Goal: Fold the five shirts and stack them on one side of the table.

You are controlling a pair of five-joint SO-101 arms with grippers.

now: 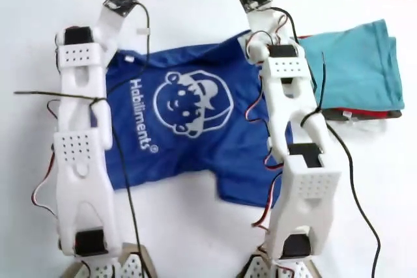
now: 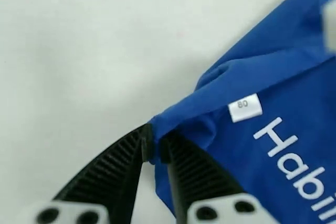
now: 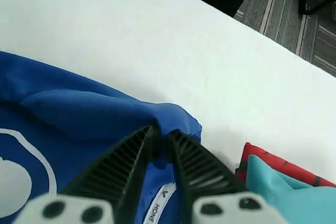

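Shirt of plain blue cloth (image 1: pixel 189 128), with a white cartoon face and white lettering on it, spread print-up across the middle of the white table (image 1: pixel 195 4), between the two white arms. Near edge uneven and rumpled, one part reaching further toward the arm bases. Far edge held at both corners.

Left gripper (image 2: pixel 154 148) clamped on the far corner beside the lettering, black ribbed fingers (image 2: pixel 113 169) pinched together with blue cloth bunched into a small fold right at the tips. Small white size tag (image 2: pixel 245 108) on the cloth just beside that fold.

Right gripper (image 3: pixel 161 139) likewise clamped, ribbed fingers (image 3: pixel 202 169) closed on the other far corner, a puckered ridge of blue cloth rising just beyond the tips. Second white label (image 3: pixel 164 203) on the blue cloth, close under the fingers.

Folded teal shirt (image 1: pixel 355 63) at the table's side beyond the right arm, resting on top of a folded red shirt (image 1: pixel 371 114), only a thin red edge peeking out along the near side. Stack near the corner in the right gripper, yet apart from it, with a strip of bare table between in the right wrist view.

Thin black and red wires (image 1: pixel 339 141) trailing along both arms and over the table.
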